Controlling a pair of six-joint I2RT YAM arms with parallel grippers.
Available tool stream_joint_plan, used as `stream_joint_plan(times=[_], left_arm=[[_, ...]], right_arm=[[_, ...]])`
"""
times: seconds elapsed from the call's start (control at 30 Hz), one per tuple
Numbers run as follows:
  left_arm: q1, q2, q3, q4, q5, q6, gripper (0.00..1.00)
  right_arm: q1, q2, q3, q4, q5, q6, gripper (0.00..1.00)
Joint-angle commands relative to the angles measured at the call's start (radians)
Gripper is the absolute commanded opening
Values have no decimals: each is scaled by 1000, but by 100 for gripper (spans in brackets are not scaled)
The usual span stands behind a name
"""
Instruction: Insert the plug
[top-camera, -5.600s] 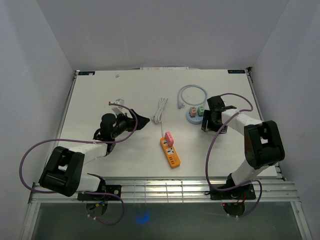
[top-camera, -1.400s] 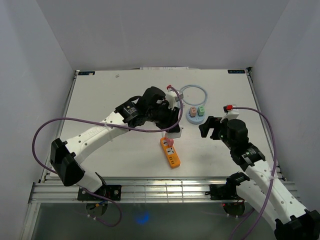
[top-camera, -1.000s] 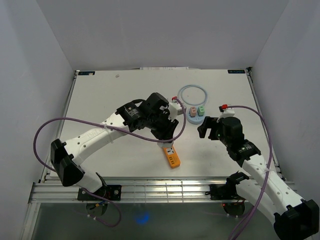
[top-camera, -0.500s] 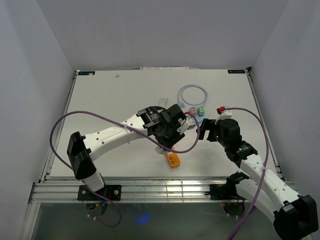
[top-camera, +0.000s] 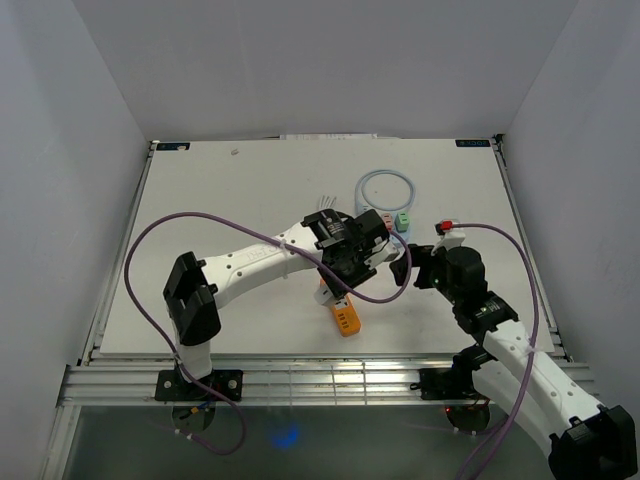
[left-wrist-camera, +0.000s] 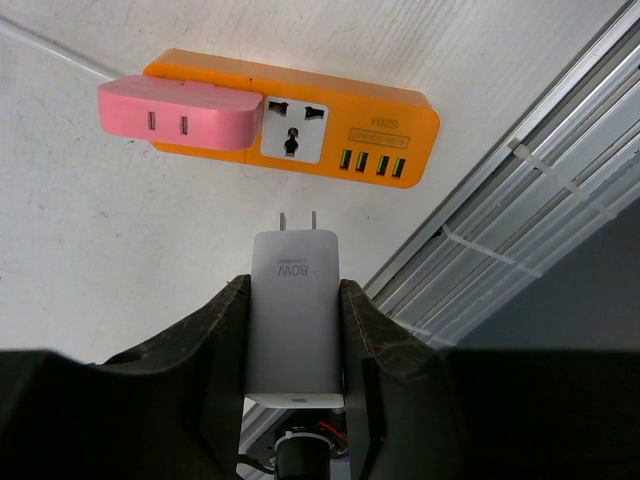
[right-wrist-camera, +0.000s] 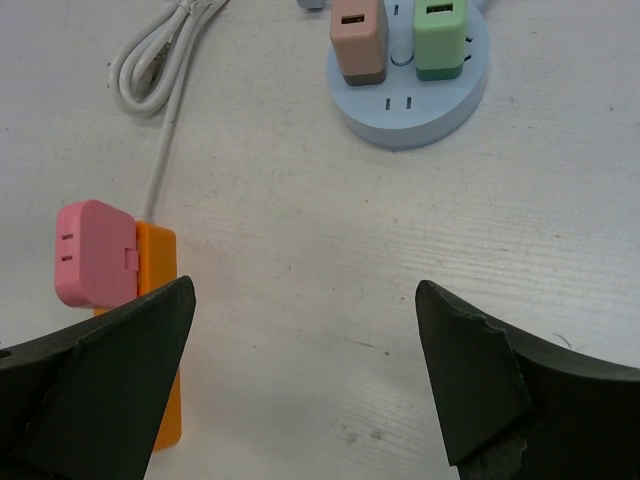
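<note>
My left gripper (left-wrist-camera: 295, 288) is shut on a white charger plug (left-wrist-camera: 295, 320). Its two prongs (left-wrist-camera: 297, 219) point down at the orange power strip (left-wrist-camera: 385, 105), still apart from it. They line up with the strip's white free socket (left-wrist-camera: 293, 130). A pink adapter (left-wrist-camera: 180, 112) fills the socket beside it. In the top view the left gripper (top-camera: 345, 268) hovers over the strip (top-camera: 345, 318). My right gripper (right-wrist-camera: 305, 300) stands open and holds nothing, just right of the strip (right-wrist-camera: 158, 330) and the pink adapter (right-wrist-camera: 92, 252). From above, the right gripper (top-camera: 405, 265) sits close to the left one.
A round blue socket hub (right-wrist-camera: 405, 115) holds a peach charger (right-wrist-camera: 358, 40) and a green charger (right-wrist-camera: 440, 35), behind the right gripper. The strip's white cable (right-wrist-camera: 160, 60) lies coiled at the back left. A blue cable loop (top-camera: 385, 188) lies behind the hub.
My left arm has swung right and nearer with the plug, coming over the orange strip. The right gripper has edged left toward the strip and opened slightly wider.
</note>
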Motion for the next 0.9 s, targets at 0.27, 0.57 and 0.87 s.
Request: stream_joint_plan(times=[0.27,0.57,0.87], left_arm=[[-12,-8,46,12,-29,25,0],[-10,-9,161,27,75,-22,0],[86,14,263,1,243,-62,0]], right_arm=[[-2,-150,-71,-6,-76,73,90],[1,-302,-206,134,-354,62,81],[10,-395,-183,197,-485,-42,94]])
